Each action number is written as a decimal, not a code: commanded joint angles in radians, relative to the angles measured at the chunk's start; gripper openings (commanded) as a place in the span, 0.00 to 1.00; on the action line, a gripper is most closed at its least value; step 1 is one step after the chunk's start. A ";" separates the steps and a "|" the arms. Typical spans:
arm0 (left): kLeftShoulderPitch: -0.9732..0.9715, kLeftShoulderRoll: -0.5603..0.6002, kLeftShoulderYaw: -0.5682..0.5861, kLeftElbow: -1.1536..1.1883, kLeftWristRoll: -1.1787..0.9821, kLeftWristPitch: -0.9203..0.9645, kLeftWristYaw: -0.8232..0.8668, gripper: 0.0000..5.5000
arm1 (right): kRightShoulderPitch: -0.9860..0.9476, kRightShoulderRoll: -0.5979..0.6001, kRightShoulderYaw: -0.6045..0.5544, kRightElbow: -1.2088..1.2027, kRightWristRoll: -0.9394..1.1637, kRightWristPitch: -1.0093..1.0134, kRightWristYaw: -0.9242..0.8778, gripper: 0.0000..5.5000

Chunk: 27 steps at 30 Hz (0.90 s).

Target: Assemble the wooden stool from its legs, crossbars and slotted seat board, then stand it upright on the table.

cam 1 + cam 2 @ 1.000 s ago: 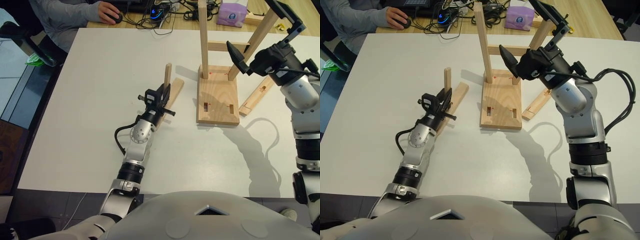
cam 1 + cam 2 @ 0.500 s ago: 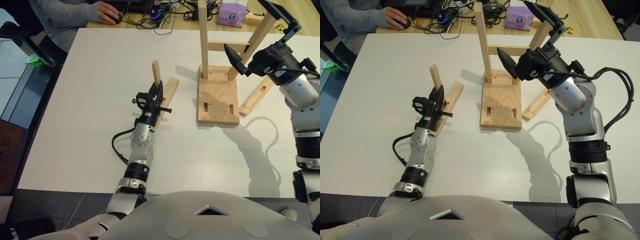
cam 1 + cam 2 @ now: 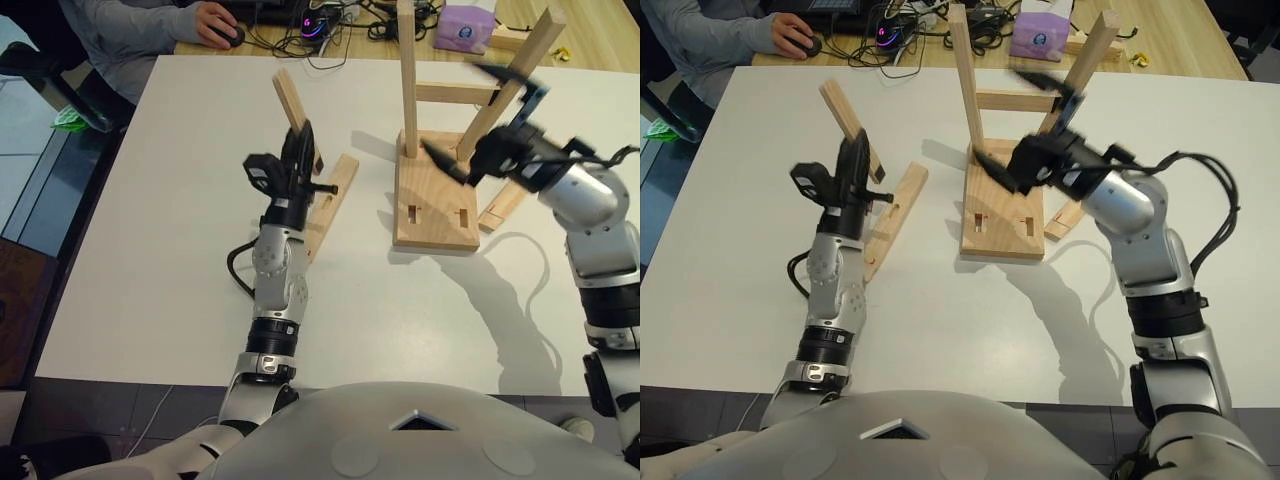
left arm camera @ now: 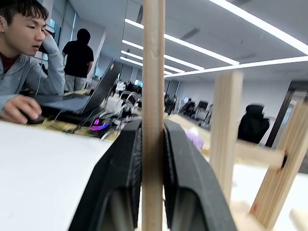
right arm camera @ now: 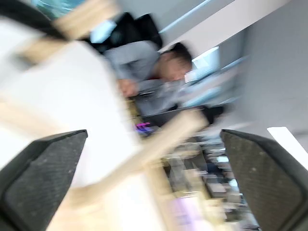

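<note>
My left gripper [image 3: 296, 162] is shut on a wooden leg [image 3: 291, 100] and holds it tilted above the table, left of the seat board. Another slotted leg [image 3: 331, 203] lies on the table under it. The seat board [image 3: 435, 210] lies flat and carries one upright leg [image 3: 406, 70] and one leaning leg [image 3: 515, 70], joined by a crossbar [image 3: 452, 93]. My right gripper [image 3: 482, 120] is open, its fingers wide apart with nothing between them. A further leg [image 3: 503, 206] lies right of the board.
Beyond the table's far edge a person's hand rests on a mouse [image 3: 232, 36], among cables and a purple box [image 3: 465, 28]. Bare tabletop [image 3: 180, 240] spreads to the left and front.
My left gripper has lifted its leg off the table, raising it up and leftward. My right gripper has dropped lower along the leaning leg, nearer the seat board.
</note>
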 commanded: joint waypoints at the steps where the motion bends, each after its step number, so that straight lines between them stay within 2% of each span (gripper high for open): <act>1: -0.039 -0.060 -0.046 -0.177 -0.108 0.157 0.009 0.07 | 0.045 -0.008 0.068 -0.027 0.088 0.125 0.148 0.80; 6: -0.020 -0.066 -0.107 -0.226 -0.155 0.258 0.002 0.07 | -0.062 0.151 0.157 0.002 0.220 0.298 0.250 0.62; 9: -0.017 -0.073 -0.129 -0.224 -0.148 0.271 0.008 0.07 | -0.132 0.222 0.206 0.036 0.213 0.315 0.272 0.55; 11: -0.016 -0.072 -0.140 -0.218 -0.144 0.276 0.009 0.07 | -0.158 0.251 0.221 0.039 0.206 0.313 0.273 0.45; 18: 0.004 -0.060 -0.176 -0.220 -0.126 0.295 0.016 0.07 | -0.232 0.294 0.235 0.105 0.130 0.258 0.232 0.23; 27: 0.018 -0.055 -0.185 -0.223 -0.110 0.307 0.028 0.07 | -0.319 0.283 0.196 0.209 -0.024 0.167 0.095 0.00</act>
